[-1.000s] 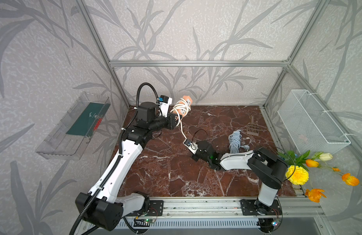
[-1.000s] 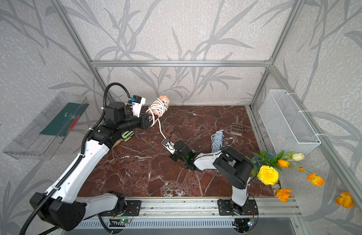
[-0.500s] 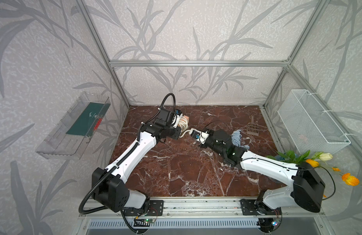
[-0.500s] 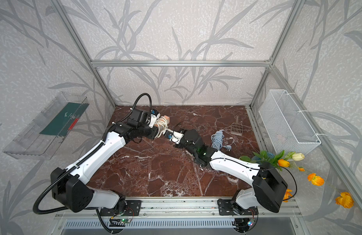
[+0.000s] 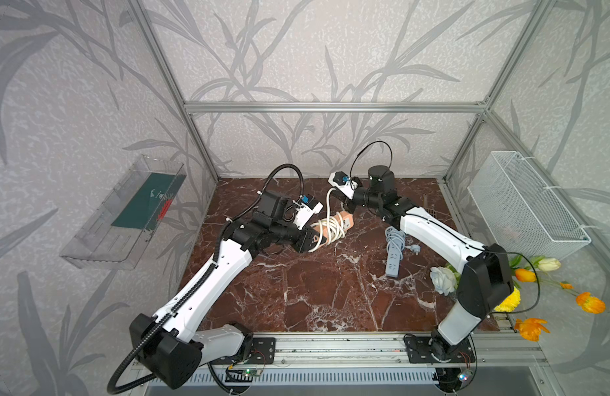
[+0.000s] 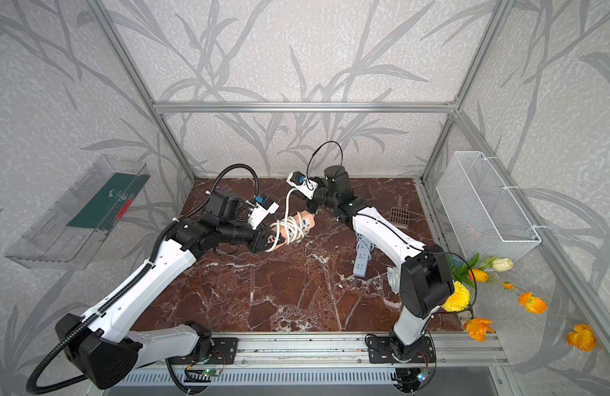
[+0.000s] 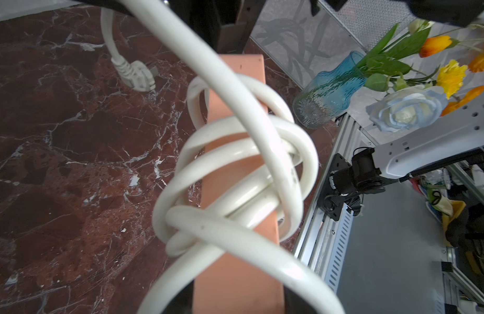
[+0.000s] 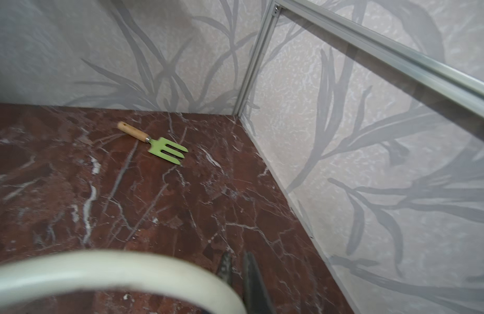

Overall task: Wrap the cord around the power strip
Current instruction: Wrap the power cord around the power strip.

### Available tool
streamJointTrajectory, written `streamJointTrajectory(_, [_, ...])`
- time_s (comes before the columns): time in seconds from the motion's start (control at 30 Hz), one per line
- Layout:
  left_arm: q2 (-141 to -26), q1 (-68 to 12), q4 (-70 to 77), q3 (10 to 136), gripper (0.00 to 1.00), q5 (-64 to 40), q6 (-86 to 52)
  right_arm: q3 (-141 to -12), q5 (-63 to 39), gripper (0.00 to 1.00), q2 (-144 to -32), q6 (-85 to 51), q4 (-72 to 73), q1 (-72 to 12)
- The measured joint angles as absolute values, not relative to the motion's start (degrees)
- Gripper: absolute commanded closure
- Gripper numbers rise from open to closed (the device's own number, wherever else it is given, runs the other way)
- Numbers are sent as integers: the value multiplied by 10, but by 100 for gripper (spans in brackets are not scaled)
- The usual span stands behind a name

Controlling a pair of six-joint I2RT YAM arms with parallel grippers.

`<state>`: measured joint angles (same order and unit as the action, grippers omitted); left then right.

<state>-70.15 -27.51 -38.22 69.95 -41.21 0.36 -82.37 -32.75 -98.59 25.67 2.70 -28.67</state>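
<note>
The left gripper (image 5: pixel 308 240) is shut tight on one end of the orange power strip (image 7: pixel 246 70). The strip sticks out in front of its fingers. The white cord (image 5: pixel 327 226) goes round the middle of the strip many times, just past those fingers. One loose bit goes up to the right gripper (image 8: pixel 236 255), which is shut and seems to pinch it. The plug (image 7: pixel 137 77) is down near the table (image 5: pixel 296 291), past the far end of the strip.

I think one of the last loops is being made. The left gripper should hold the strip steady. The right one should pull the cord snug, lay it beside the other loops, and not let the plug catch.
</note>
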Motion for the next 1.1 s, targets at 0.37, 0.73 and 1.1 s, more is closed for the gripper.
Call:
streamJointTrajectory(0.37, [-639, -278, -239, 672, 100, -523, -54, -761, -456, 83, -999, 56, 176, -260])
streamJointTrajectory(0.73, [-646, -280, -186, 672, 100, -514, -82, -679, -417, 92, -1036, -80, 350, -288])
streamJointTrajectory(1.1, [-659, -219, -175, 672, 100, -404, -109, -529, -236, 100, -1032, -110, 463, -385])
